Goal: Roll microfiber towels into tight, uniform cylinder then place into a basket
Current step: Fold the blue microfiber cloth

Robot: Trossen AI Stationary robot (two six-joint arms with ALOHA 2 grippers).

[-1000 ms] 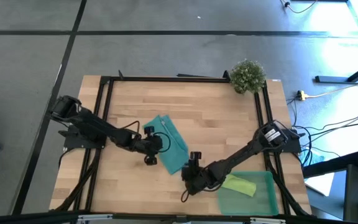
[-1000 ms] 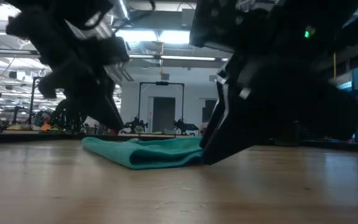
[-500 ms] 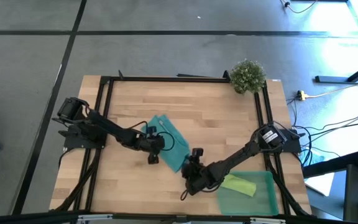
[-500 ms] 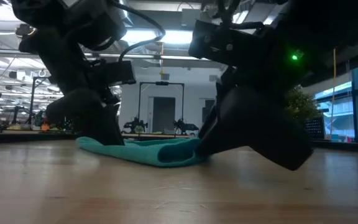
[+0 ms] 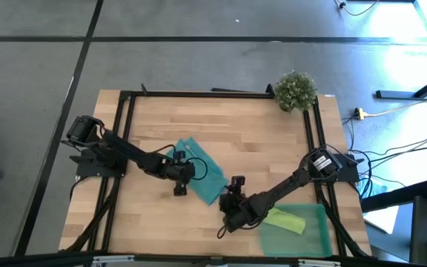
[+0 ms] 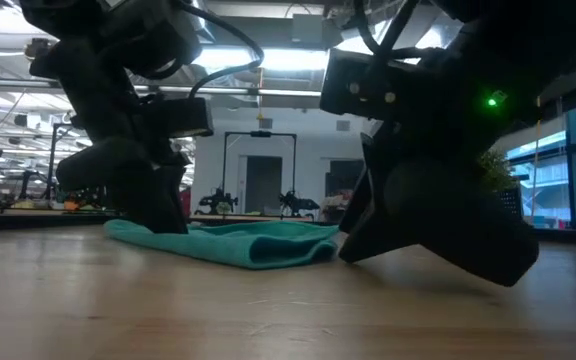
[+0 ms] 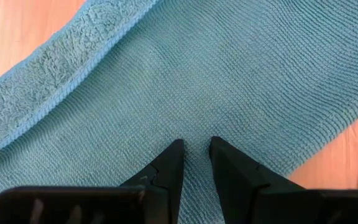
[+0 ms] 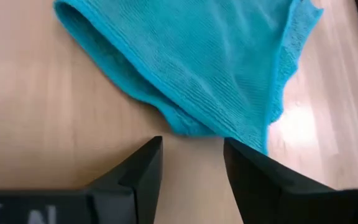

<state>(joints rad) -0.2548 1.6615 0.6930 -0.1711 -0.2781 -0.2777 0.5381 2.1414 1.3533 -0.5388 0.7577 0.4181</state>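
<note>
The right tool stands low over the worktop with its two fingers apart and nothing between them; the folded corner of the teal towel lies just in front of the fingertips, near them but, as far as the right wrist view shows, not yet between them. The left tool is on the other side of the same towel, pressed down onto the cloth with its fingers nearly together; a small pinch of cloth may be between the tips, but I cannot tell if it really grips it. In the high view the teal towel lies flat as a long strip, with its long axis going diagonally, from the left tool toward the right tool. So each tool has one end of the strip before it, and the right tool faces the end more or less along the long axis. In my judgement the towel is not rolled yet, only folded, and the coming move depends on this: the left tool must drag the towel to the left, while the right tool stays clear of it. Beyond the right tool, behind its arm, the lime towel already lies rolled inside the basket, at the worktop's near right corner. A small plant stands well apart at the far corner.
</note>
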